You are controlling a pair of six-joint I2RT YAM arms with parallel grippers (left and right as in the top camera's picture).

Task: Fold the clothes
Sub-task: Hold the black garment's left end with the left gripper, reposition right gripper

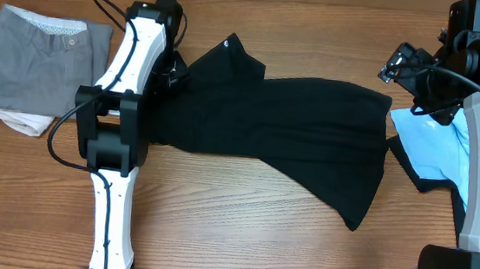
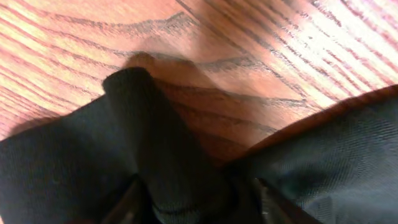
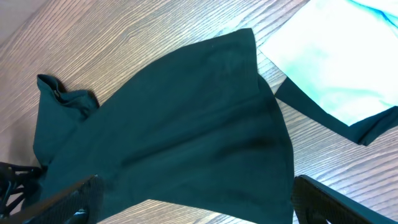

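Black shirt (image 1: 310, 128): matte, soft, one long creased sheet flat on wood-grain table (image 1: 240, 230); left pincer (image 2: 199, 199) is closing on its bunched left end; right pincer (image 3: 198, 182) spread above it; light blue shirt (image 1: 431, 138) touches its right edge.

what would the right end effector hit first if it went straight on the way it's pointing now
The black shirt: the open right end effector points down at its spread middle, with nothing in between. The light blue shirt lies off to one side. Height above the cloth is unclear.
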